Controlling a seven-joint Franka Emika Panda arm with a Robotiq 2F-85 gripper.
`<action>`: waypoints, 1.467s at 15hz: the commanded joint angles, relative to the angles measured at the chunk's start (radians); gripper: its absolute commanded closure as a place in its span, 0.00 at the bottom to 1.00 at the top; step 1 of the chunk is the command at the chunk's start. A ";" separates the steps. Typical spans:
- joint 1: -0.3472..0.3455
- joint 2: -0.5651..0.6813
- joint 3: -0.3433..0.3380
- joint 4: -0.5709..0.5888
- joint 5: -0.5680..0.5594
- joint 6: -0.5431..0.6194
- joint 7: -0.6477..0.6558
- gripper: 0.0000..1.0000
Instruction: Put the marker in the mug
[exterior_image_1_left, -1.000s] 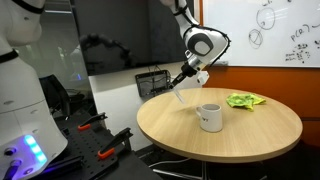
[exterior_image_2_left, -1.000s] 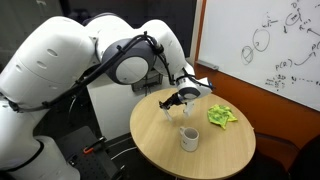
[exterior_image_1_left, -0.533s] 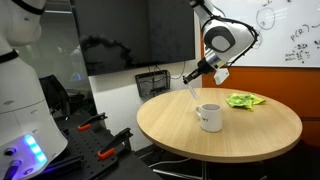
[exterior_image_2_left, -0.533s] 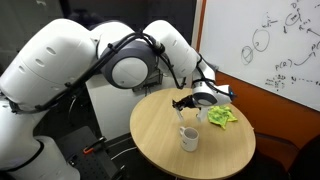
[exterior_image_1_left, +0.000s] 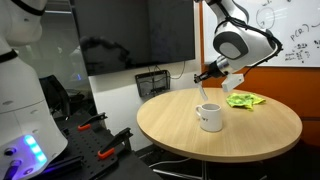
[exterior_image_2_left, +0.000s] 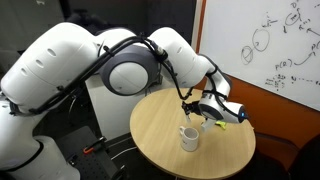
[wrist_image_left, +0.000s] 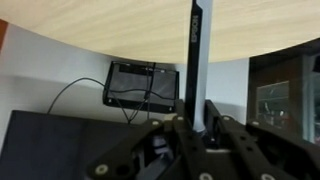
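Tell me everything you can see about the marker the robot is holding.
The marker is a slim stick, pale along the barrel with a dark strip along one side. The pincer is shut on its near end. In an exterior view the marker hangs roughly upright in the air just above the white mug, not yet inside. Only the pincer touches it.

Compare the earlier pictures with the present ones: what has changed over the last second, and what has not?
The gripper, shut on the marker throughout, carried it across the table toward the mug. It now holds the marker hanging roughly above the mug. Nothing was let go. The mug and the green cloth stayed where they were.
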 joint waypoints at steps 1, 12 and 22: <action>0.005 -0.016 -0.048 -0.024 0.086 -0.049 -0.050 0.94; 0.020 -0.051 -0.180 -0.089 0.213 -0.124 -0.101 0.94; 0.043 -0.039 -0.237 -0.108 0.212 -0.130 -0.037 0.94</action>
